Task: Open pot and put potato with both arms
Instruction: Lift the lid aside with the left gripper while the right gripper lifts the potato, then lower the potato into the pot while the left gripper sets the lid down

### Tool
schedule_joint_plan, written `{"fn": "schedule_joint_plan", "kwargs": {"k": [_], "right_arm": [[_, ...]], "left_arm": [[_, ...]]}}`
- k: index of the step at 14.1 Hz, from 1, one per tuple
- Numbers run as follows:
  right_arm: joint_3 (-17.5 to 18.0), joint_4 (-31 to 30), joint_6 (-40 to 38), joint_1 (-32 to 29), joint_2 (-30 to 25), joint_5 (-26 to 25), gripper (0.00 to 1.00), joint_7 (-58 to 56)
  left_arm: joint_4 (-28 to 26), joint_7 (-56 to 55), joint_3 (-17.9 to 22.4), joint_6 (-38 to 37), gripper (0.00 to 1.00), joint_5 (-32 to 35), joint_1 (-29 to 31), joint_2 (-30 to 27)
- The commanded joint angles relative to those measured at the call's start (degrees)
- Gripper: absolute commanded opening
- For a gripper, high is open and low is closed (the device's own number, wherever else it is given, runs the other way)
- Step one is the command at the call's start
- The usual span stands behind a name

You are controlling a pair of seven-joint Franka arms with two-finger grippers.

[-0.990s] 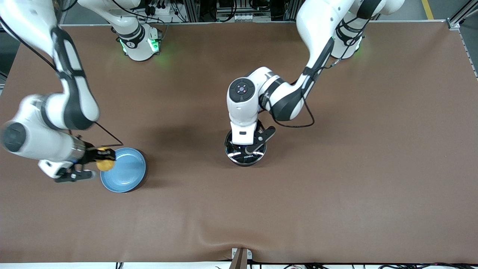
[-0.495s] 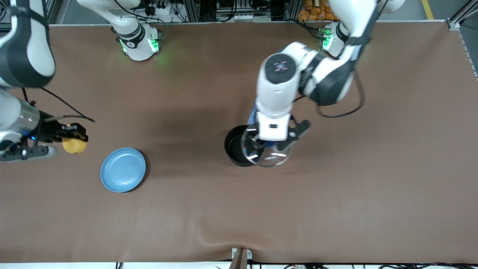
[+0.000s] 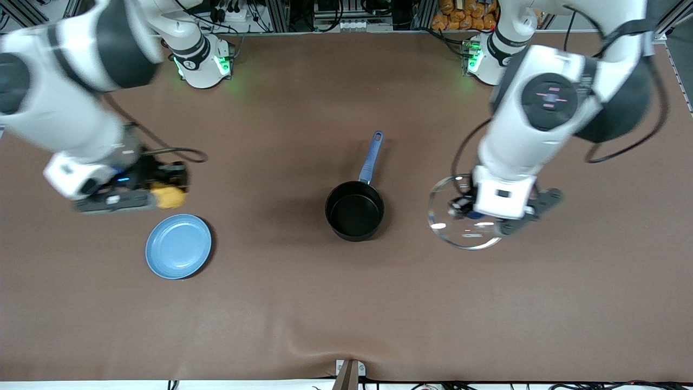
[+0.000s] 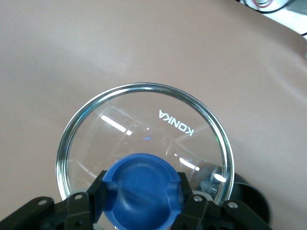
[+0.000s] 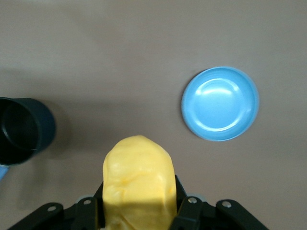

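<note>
My left tool [image 3: 503, 212] is closed on the blue knob [image 4: 141, 187] of the round clear glass lid [image 3: 461, 214], and I hold the lid up over the bare brown desk [image 3: 346, 303], toward my left arm's end. My right tool [image 3: 162, 192] is closed on the small lumpy yellow potato [image 3: 169, 196] and holds it up in the air over the desk, near the flat light-blue plate [image 3: 178, 246]. The plate has nothing on it. The small round black pot [image 3: 354, 210] with the long blue handle [image 3: 371, 157] sits in the middle of the desk, between my two tools. It is open, and I see nothing inside it. I think the step now is to carry the potato over to the pot. To do it well, I should keep my grip tight so the potato does not slip. I should stop right over the middle of the black hole, not over the rim. Then I should go down low before I let go, so the potato does not bounce out. My left arm should keep the lid off to the side so the two arms do not bump. The lid can go down flat on the desk.
</note>
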Motion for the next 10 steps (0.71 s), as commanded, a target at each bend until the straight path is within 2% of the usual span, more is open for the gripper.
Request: {"fn": "schedule_joint_plan", "kwargs": {"k": [1,3,6,10], "right_arm": [[-0.48,4.70,0.67,6.18,4.83,-1.34,0.00,8.33],[-0.48,6.64,2.24,9.61,7.82,-1.26,0.00,11.24],[-0.48,6.82,8.91,13.92,11.42,-1.25,0.00,16.33],[-0.66,6.82,15.51,18.93,16.78,-1.52,0.00,20.21]], "left_arm": [[-2.09,10.46,-0.46,-2.46,0.00,-1.94,5.49,-2.41],[-3.23,12.25,-0.46,-2.90,0.00,-4.22,9.27,-2.59],[-6.74,15.40,-0.46,-3.60,0.00,-4.67,13.85,-3.03],[-15.42,16.82,-0.54,1.82,0.00,-4.76,17.02,-4.96]]}}
